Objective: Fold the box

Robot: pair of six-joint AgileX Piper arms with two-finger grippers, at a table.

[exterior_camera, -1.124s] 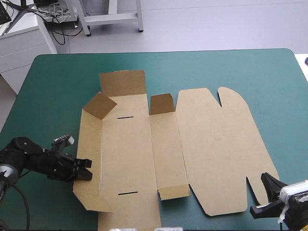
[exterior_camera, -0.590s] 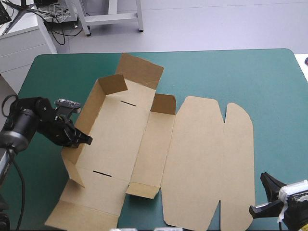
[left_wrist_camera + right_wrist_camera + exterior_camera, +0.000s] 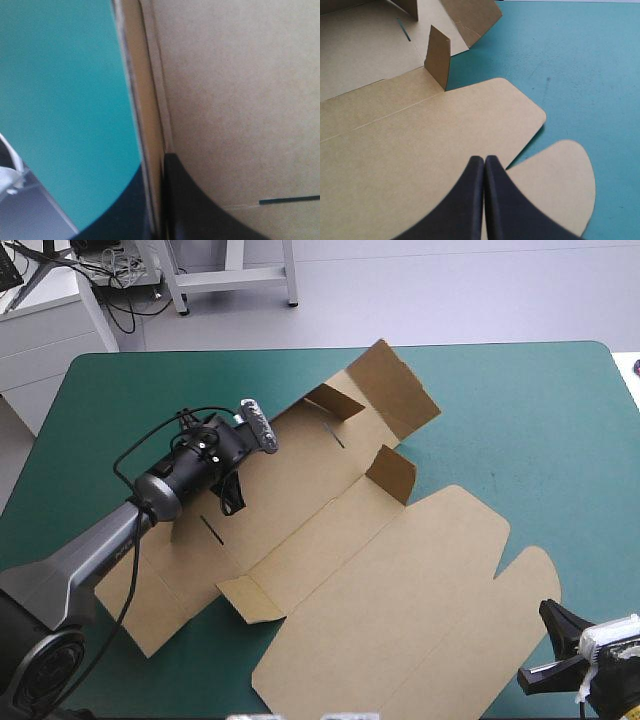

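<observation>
At the near right corner the right gripper [image 3: 484,158] has its black fingers pressed together in one point, holding nothing. It hovers low over the near right edge of the flat brown cardboard box [image 3: 400,600], just at the outer edge of the broad lid panel's rounded tab.

The box lies slantwise across the teal-green table cover [image 3: 520,410], with the lid flat toward the near right and the tray part toward the left and far side. A small tab [image 3: 250,598] is raised at the tray's near end, and another [image 3: 395,475] stands upright at its far end.

Left of centre, the left gripper [image 3: 233,498] is clamped on the tray's left wall, the board's edge thin between its fingers. Beyond it the far end flap [image 3: 395,385] tilts upward.
</observation>
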